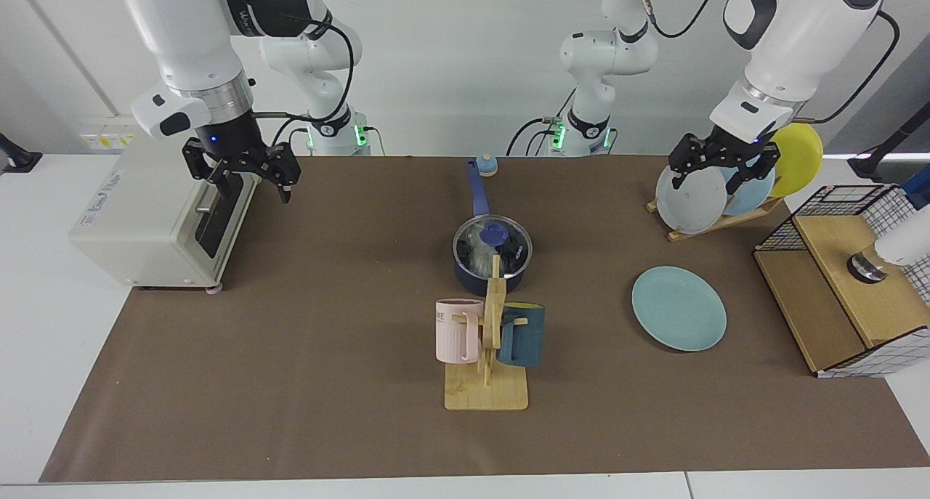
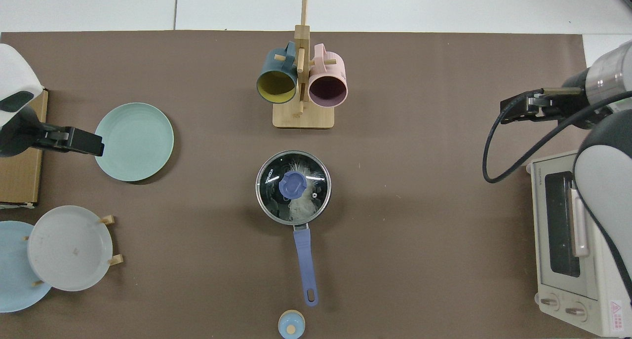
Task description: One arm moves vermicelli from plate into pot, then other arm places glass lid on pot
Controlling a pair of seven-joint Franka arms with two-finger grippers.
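At centre of the surface, the pot contains the vermicelli beneath the seated glass lid. The plate lies bare to the right. Right gripper: fingers apart, holding nothing, raised beside the toaster oven at far left. Left gripper: fingers apart, holding nothing, raised before the plate rack at far right.

I can't read the small lettering on the glass lid, toaster oven or pink mug.
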